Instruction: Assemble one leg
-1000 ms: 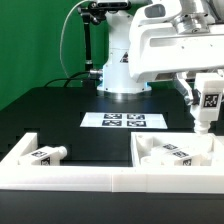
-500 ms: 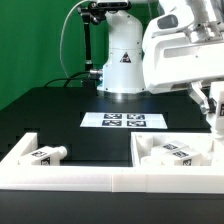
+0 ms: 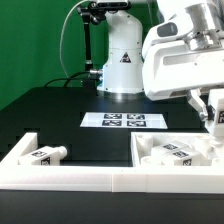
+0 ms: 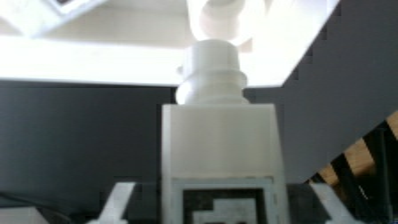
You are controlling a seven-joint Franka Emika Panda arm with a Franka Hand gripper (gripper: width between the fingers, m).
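Writing: none legible. A dark mark on the white robot arm (image 3: 122,58), on its base, is too small to read. The tags carry only black-and-white square patterns, with no letters or digits that I can make out.

Task part: small stubby white plastic leg (image 4: 222,140), square in section. It steps down to a narrower rounded peg at the end away from the camera. A black-bordered tag sits on the face toward the wrist camera, cropped by the frame edge. In the exterior view the leg hangs roughly upright at the exterior view's right, low over the far side of the white tray (image 3: 70,176), above its right compartment. Whether the tip touches anything I cannot tell.

Arm: the base stands at the far side of the black table (image 3: 55,105). The upper links fill the exterior view's upper right, and the wrist points down. The gripper (image 3: 212,110) is partly cut by the frame edge. Its jaws are closed onto the leg, with pale fingers (image 4: 119,203) flanking it on both sides.

Other items: the marker board (image 3: 125,121) lies flat mid-table. A second leg (image 3: 45,153) lies on its side in the tray's left compartment. White tagged parts (image 3: 175,152) lie in the right compartment, their shapes unclear.
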